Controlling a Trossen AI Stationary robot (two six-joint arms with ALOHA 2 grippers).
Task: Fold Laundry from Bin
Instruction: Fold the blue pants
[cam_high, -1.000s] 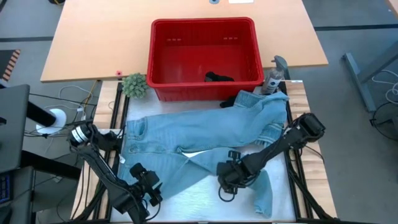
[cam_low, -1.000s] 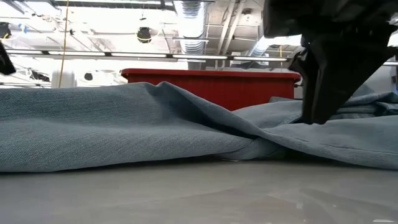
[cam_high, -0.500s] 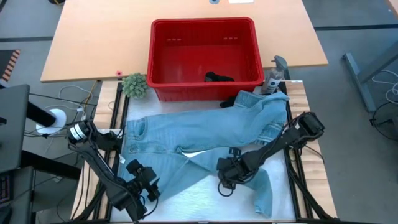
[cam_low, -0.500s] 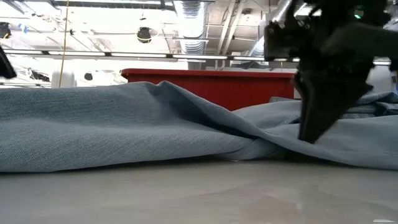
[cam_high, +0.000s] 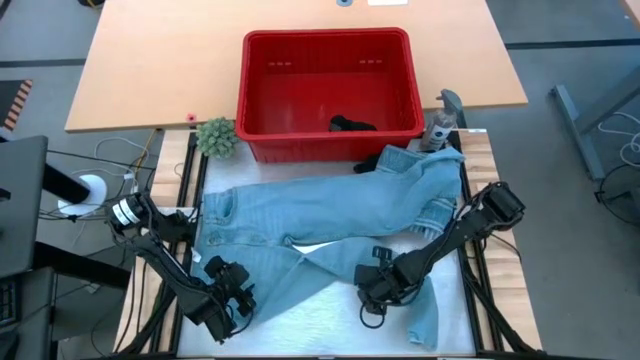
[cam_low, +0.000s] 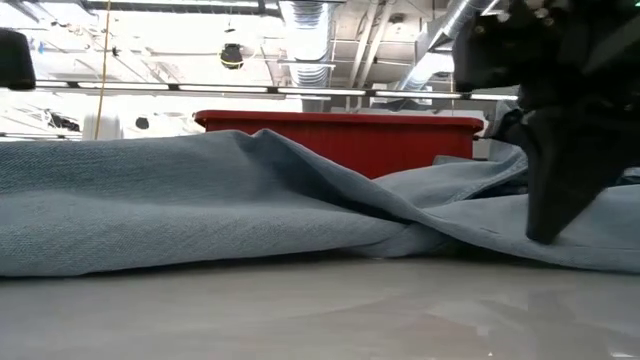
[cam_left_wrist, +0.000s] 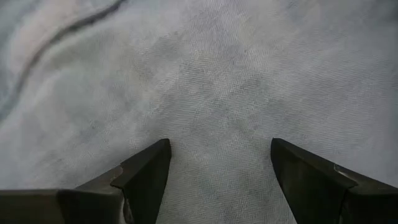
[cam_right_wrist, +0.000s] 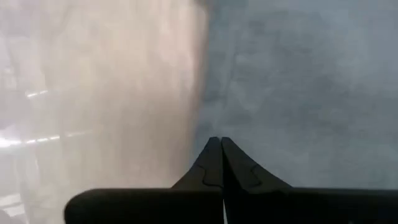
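Light blue denim jeans (cam_high: 320, 215) lie spread across the table, waist to the left; one leg (cam_high: 425, 315) runs to the near right. My right gripper (cam_high: 375, 298) stands shut at that leg's left edge (cam_right_wrist: 205, 112). My left gripper (cam_high: 228, 300) is open close over the denim (cam_left_wrist: 217, 81) at the near left, a finger on either side of a flat stretch; whether the tips touch, I cannot tell. The red bin (cam_high: 330, 60) stands behind, a black piece (cam_high: 352, 125) inside it. Another dark piece (cam_high: 372, 160) lies under the jeans' far edge. My right gripper comes from above, slanting down, its shut fingertips (cam_right_wrist: 217, 149) on the left edge of the jeans' leg (cam_right_wrist: 208, 127). The tips hide any cloth between them, so layers cannot be told. In the low view the finger (cam_low: 555, 200) stands on the denim, which lies on the table.
A small green plant (cam_high: 215, 136) sits left of the bin and a spray bottle (cam_high: 440, 125) right of it. Bare white table (cam_high: 320, 290) shows between the two legs. Dark rails (cam_high: 185, 200) run along the table's left and right sides.
My right gripper has shut its fingers and sunk a little onto the leg's edge, shifting slightly toward the table's right. My left gripper, still open, has gone down toward the denim at the near left. The jeans lie as before.
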